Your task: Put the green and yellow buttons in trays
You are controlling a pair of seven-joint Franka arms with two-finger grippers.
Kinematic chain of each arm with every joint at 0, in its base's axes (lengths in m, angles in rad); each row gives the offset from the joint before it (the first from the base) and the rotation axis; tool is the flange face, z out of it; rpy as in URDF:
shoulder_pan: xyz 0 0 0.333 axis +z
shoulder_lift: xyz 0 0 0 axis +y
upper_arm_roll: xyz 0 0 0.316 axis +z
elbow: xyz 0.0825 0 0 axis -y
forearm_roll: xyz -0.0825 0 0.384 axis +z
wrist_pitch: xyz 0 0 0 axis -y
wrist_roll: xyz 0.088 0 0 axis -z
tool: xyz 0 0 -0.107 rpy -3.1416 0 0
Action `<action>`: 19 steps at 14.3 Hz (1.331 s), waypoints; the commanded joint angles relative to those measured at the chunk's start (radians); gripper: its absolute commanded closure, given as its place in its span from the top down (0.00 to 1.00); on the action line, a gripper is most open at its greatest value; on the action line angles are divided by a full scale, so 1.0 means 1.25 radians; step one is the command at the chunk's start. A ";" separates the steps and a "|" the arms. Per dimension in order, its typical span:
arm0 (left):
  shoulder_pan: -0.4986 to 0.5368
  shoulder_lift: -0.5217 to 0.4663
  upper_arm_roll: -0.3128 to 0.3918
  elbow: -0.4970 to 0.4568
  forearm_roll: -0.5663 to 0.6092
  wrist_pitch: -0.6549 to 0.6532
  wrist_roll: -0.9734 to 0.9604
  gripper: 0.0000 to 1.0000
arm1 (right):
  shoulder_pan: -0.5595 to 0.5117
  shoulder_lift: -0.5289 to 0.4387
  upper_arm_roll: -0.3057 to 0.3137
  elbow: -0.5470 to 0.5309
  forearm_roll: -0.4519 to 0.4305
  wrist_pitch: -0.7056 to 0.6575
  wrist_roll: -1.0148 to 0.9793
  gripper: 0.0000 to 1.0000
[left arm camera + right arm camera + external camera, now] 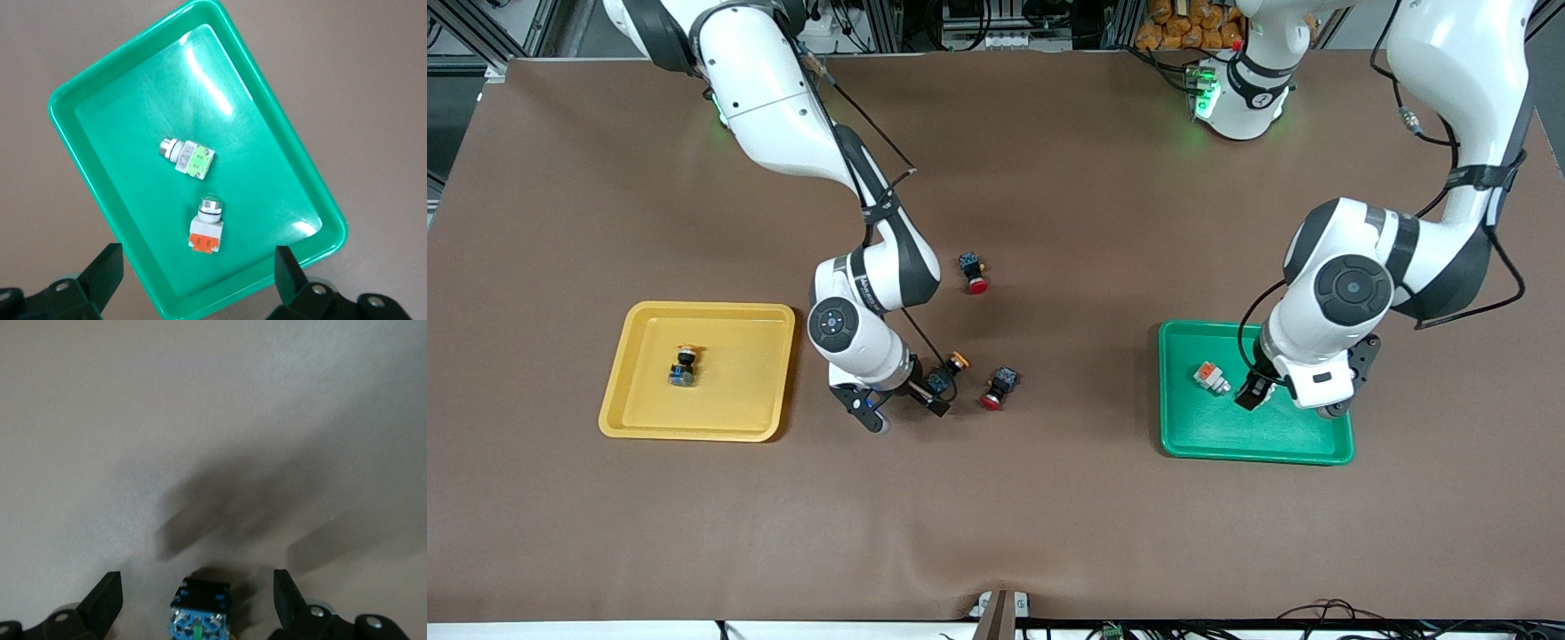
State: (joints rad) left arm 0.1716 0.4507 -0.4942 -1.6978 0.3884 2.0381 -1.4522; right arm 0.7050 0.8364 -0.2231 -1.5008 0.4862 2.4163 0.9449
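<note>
Even, bright overhead light falls on the brown table (1049,498) in the front view, which is sharp throughout, with soft short shadows under both arms. In the left wrist view the green tray (100,87) throws back white streaks of glare along its floor and one corner (the plastic is glossy), yet the two grey switches in it stay crisp. The right wrist view is dimmer: broad blurred shadows smear across the cloth, and the blue-bodied button (200,613) at the frame's edge is slightly soft.
</note>
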 commanded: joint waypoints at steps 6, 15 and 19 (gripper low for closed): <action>0.010 -0.005 0.001 0.104 0.016 -0.035 0.076 1.00 | 0.037 0.017 0.002 0.025 -0.065 -0.014 0.028 0.00; 0.064 -0.021 0.000 0.120 0.013 -0.051 0.174 1.00 | -0.014 -0.053 -0.134 0.069 -0.156 -0.342 -0.110 0.00; 0.066 -0.022 0.000 0.120 0.011 -0.052 0.211 1.00 | -0.030 -0.090 -0.251 0.012 -0.155 -0.394 -0.559 0.00</action>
State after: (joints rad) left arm 0.2508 0.4399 -0.4878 -1.5459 0.3895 1.9954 -1.2144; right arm 0.6868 0.7726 -0.5127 -1.4158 0.2946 1.9149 0.4474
